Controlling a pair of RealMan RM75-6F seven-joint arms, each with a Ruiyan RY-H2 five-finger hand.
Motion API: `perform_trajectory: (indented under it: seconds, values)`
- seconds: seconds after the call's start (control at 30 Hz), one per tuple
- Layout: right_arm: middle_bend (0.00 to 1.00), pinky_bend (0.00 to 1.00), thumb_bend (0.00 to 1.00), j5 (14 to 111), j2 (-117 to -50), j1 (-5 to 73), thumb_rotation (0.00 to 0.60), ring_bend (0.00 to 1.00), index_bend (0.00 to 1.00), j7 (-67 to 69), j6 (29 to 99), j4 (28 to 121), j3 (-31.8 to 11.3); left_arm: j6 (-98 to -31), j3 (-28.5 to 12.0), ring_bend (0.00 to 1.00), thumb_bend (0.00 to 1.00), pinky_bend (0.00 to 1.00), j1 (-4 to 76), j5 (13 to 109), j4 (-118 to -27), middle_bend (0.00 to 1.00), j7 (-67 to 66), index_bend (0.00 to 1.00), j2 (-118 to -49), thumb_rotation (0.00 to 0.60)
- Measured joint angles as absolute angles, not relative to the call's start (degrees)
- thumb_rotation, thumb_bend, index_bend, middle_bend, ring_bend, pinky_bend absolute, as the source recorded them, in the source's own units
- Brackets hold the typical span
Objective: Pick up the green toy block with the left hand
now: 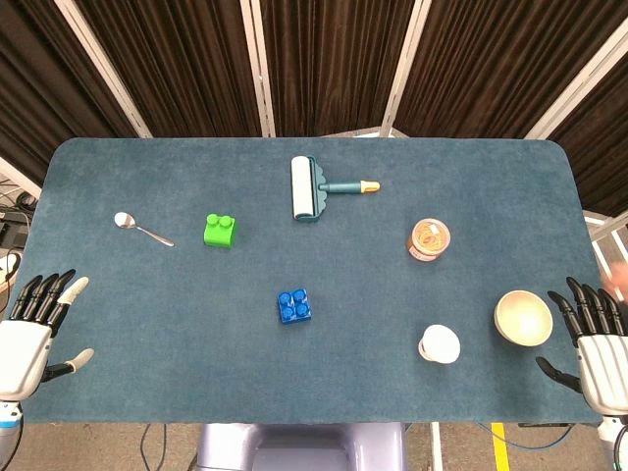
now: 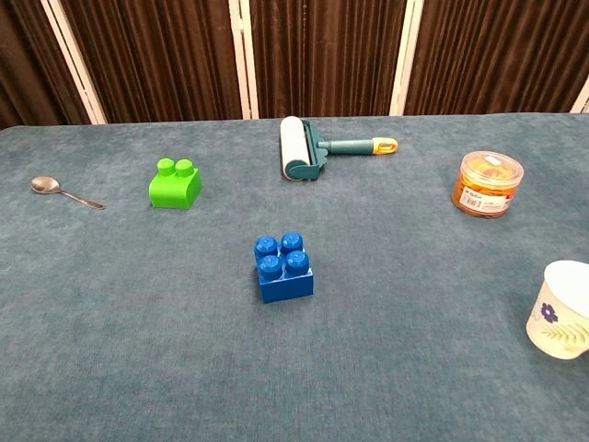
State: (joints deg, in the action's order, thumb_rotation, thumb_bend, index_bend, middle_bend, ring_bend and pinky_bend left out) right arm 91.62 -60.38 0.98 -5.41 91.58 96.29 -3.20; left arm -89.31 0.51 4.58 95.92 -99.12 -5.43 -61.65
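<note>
Green toy block (image 1: 220, 231), blue block (image 1: 294, 306), teal table (image 1: 177, 314), cream bowl (image 1: 522, 318)

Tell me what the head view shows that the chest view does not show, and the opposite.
Only the head view shows the left hand and right hand, both open at the table's near corners, and the tan bowl. Only the chest view shows the flower print on the white cup. Both show the green toy block, blue block, spoon, lint roller and orange jar.
</note>
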Motion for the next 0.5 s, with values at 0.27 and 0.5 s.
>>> perform_trajectory:
  seconds: [0.27,0.5]
  values:
    - [0.00,0.00,0.00,91.80,-60.49,1.13,0.600,0.00,0.12,-5.75,91.54,96.42,-3.29,-88.90,0.53,0.00,0.00,0.00,4.59,95.47,-98.59,0.00,-5.58,0.00,-61.87,0.600]
    - [0.00,0.00,0.00,91.50,-60.70,1.29,0.600,0.00,0.07,-6.34,91.37,96.68,-3.51,-86.92,-0.13,0.00,0.00,0.00,5.57,93.97,-98.42,0.00,-5.99,0.00,-62.32,0.600]
